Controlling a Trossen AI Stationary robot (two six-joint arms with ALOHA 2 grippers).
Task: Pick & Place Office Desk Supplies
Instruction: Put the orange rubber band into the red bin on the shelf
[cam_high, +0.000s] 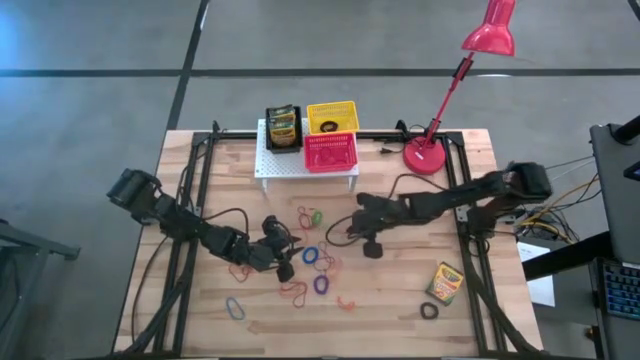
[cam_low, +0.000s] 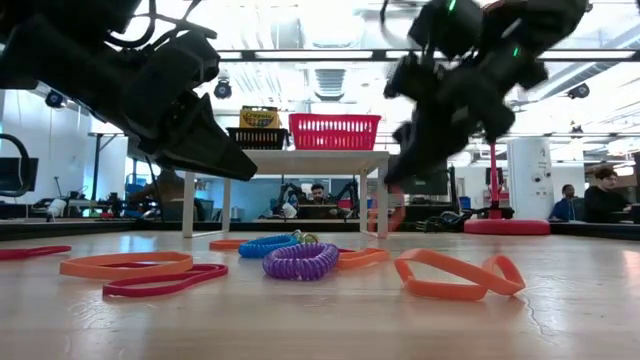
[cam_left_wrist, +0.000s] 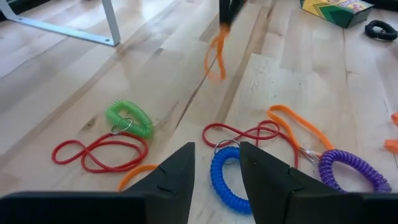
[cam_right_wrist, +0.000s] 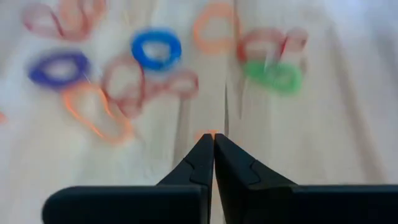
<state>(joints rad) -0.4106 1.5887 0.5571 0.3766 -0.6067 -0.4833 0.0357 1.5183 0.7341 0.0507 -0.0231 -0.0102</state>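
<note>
Many thin coloured elastic loops lie on the wooden table, among them a blue coil (cam_left_wrist: 227, 177), a purple coil (cam_left_wrist: 351, 171), a green coil (cam_left_wrist: 129, 118) and red loops (cam_left_wrist: 99, 149). My left gripper (cam_left_wrist: 216, 149) hovers open just above the blue coil, touching nothing. My right gripper (cam_right_wrist: 213, 137) is shut on an orange loop (cam_left_wrist: 215, 56) lifted above the table's middle (cam_high: 352, 232). One crayon box (cam_high: 443, 283) lies flat near the right front. Another stands in the black basket (cam_high: 283, 128) on the rack, beside the yellow basket (cam_high: 332, 115) and the pink-red basket (cam_high: 330, 152). My right gripper pinches the orange loop at its upper end (cam_right_wrist: 208, 133) between the two shut fingers, coming from above and slanting down. The loop hangs slack below the fingers (cam_left_wrist: 217, 37), clear of the table.
A white perforated rack (cam_high: 262, 165) stands at the far middle of the table, and a red desk lamp (cam_high: 428, 155) stands to its right. A black loop (cam_high: 429, 311) lies near the front right. Orange and red loops (cam_low: 450, 275) lie along the near edge.
</note>
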